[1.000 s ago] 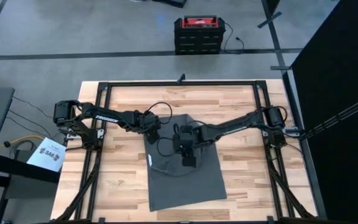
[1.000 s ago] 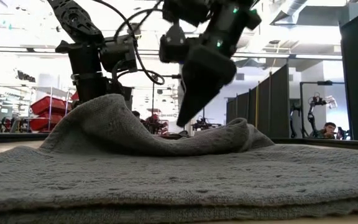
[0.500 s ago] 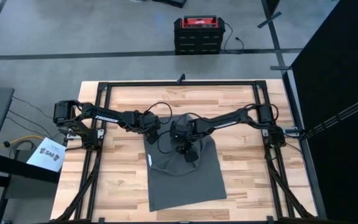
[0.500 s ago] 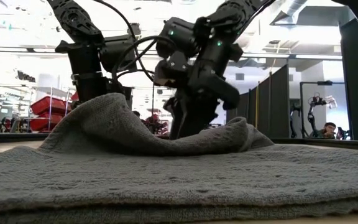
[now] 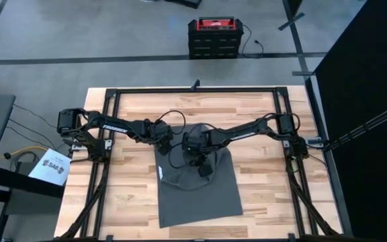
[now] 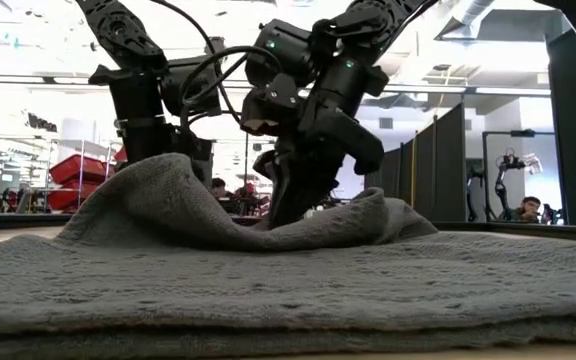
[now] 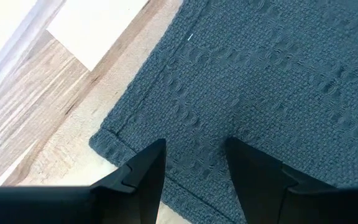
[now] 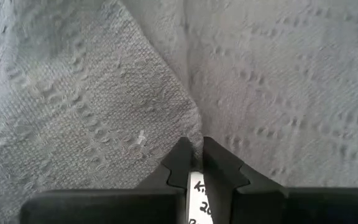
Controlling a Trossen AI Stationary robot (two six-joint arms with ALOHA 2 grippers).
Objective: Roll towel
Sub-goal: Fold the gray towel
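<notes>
Since a second ago, right gripper (image 8: 192, 163) dropped, pinching towel (image 5: 200, 195) fold; left gripper (image 7: 192, 163) open, unmoved.

Right end effector (image 6: 288, 205) fingertips sunk behind a towel (image 6: 298, 275) fold.

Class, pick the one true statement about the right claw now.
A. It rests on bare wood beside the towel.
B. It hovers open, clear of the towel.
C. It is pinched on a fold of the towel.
C: in the right wrist view the right claw is shut on a raised fold of the towel.
</notes>
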